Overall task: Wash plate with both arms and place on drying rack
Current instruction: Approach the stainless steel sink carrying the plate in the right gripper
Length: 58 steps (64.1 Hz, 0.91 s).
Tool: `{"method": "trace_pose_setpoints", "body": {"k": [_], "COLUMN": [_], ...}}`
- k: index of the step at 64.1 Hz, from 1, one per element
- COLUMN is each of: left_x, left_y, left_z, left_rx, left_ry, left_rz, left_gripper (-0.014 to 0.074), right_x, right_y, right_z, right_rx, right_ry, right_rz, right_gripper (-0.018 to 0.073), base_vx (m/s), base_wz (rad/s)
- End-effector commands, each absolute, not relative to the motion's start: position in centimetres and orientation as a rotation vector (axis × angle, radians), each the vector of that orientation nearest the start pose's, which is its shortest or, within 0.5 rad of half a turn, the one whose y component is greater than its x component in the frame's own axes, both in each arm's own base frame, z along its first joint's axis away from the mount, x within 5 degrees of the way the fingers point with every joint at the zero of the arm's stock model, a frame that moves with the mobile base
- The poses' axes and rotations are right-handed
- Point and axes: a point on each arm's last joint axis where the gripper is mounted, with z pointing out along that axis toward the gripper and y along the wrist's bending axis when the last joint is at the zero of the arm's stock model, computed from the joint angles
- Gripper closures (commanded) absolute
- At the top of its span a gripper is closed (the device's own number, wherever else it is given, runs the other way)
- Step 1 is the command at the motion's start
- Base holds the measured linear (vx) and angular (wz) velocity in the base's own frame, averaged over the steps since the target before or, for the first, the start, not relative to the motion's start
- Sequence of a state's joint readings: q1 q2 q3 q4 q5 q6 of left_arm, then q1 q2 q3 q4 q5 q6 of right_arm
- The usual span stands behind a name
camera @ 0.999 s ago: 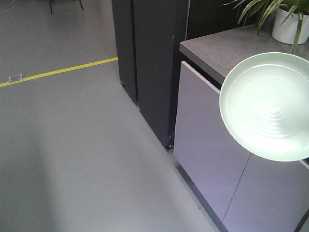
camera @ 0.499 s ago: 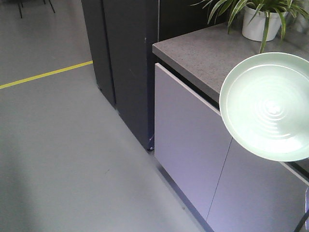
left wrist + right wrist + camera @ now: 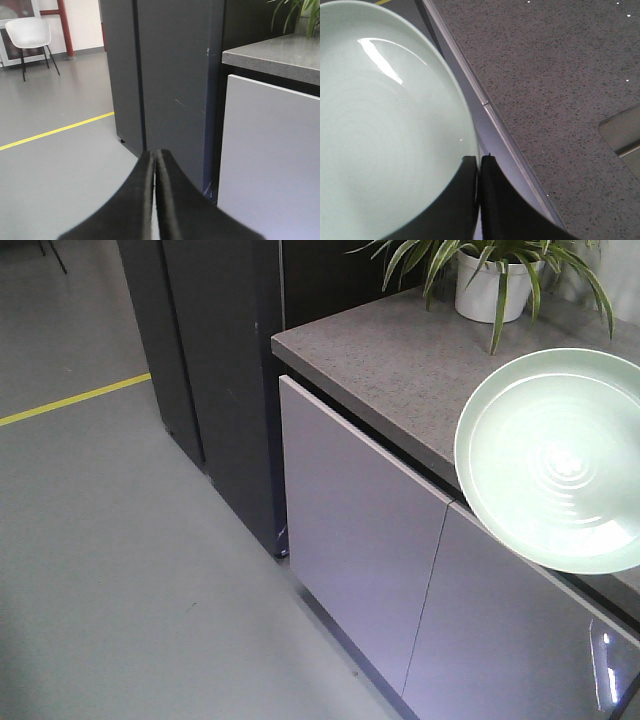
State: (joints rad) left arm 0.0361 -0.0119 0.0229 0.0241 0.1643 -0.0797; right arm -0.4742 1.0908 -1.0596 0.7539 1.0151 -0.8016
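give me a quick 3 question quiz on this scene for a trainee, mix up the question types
1. True or false: the round pale mint-green plate lies flat on the speckled grey stone countertop.
2. Fill in: the left gripper has its black fingers pressed ___, with nothing between them.
3. Which gripper pinches the plate's rim? A) the left gripper B) the right gripper C) both

Key: 1 false, it is held in the air by its rim; 2 shut; 3 B.
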Motion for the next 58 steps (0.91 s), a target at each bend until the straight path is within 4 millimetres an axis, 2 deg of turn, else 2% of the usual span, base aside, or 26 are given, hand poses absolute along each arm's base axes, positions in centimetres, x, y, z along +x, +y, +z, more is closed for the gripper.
{"method": "trace_pose_setpoints", "body": {"k": [1,58], "left_x": [5.63,5.63], "left_y": [0.18,0.18], "left_z": [19.07,19.07], "left_rx": [-0.072,-0.072], "left_ry": [1.594,1.594], "left_rz": [-0.024,-0.024], "left_gripper": [0.0603,0.0603], "right_x": [20.40,20.40], "right_y": [-4.50,-4.50], "right_z": [38.89,38.89], "right_rx": [-0.117,-0.117], "right_ry": [2.128,2.128], "right_rz": [0.286,0.286], "right_gripper": [0.0566,0.0566], "base_vx": [0.04,0.03], "base_wz": [-0.14,-0.13]}}
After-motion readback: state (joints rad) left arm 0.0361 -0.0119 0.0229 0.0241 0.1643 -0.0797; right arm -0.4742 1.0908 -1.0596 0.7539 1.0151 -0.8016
